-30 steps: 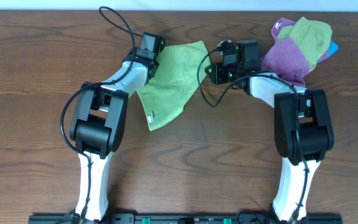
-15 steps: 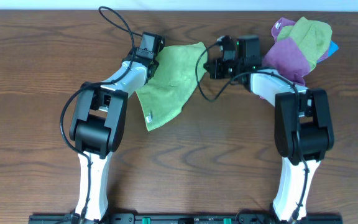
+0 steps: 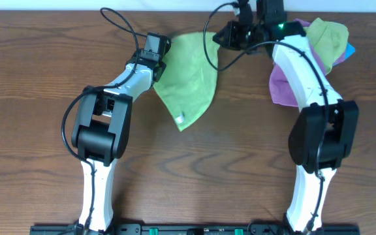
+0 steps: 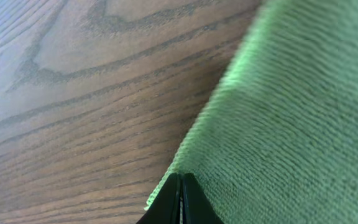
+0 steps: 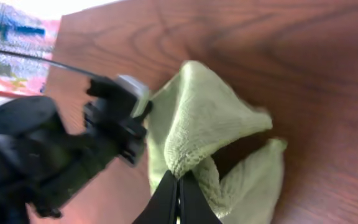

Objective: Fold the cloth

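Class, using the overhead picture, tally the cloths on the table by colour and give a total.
lime green cloth: 1
duller green cloth: 1
purple cloth: 1
Total: 3 cloths
A blue sliver beside the duller green cloth is too hidden to identify, so it is not counted.

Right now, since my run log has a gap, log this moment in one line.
left gripper: shut on lime cloth edge | right gripper: shut on its corner, raised off table
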You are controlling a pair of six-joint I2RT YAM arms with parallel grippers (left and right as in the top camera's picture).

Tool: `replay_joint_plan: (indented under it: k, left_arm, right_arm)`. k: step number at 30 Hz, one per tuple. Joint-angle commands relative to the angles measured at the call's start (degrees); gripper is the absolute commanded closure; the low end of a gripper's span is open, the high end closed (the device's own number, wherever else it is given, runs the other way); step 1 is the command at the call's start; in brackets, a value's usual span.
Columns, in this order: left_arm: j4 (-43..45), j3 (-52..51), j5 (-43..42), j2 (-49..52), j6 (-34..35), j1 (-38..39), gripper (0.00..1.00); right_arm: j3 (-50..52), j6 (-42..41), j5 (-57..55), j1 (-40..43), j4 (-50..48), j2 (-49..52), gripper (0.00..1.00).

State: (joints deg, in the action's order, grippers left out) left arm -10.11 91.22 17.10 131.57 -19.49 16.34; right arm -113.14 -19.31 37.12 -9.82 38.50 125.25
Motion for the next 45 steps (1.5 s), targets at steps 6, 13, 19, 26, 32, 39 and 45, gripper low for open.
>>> replay_joint_plan:
  k: [6, 13, 19, 26, 32, 39, 45]
  left_arm:
    - [-0.3, -0.2, -0.7, -1.1, 1.4, -0.3, 0.94]
    - [-0.3, -0.2, 0.0, -1.1, 1.3, -0.7, 0.94]
    - [-0.5, -0.2, 3.0, -1.1, 0.8, -3.8, 0.94]
    - [-3.1, -0.2, 8.2, -1.1, 0.8, -7.9, 0.94]
    - [-3.2, -0.2, 10.0, -1.2, 0.6, -7.2, 0.95]
    - [-8.5, -0.2, 10.6, -1.2, 0.2, -7.4, 0.95]
    - [-8.2, 0.7, 10.2, -4.8, 2.6, -6.6, 0.94]
  right_arm:
    - [-3.1, 0.8, -6.1, -0.8, 5.5, 0.9, 0.72]
    - [-3.1, 7.7, -10.4, -0.9, 12.2, 0.9, 0.21]
    - [-3.1, 11.2, -14.7, -0.9, 19.1, 0.8, 0.25]
    - [-3.1, 14.2, -14.7, -1.4, 23.3, 0.7, 0.29]
    - [-3.1, 14.3, -14.7, -1.6, 22.6, 0.7, 0.3]
    - [-3.1, 14.3, -16.0, -1.6, 22.8, 0.7, 0.31]
    - [-3.1, 14.3, -17.1, -1.6, 22.6, 0.7, 0.33]
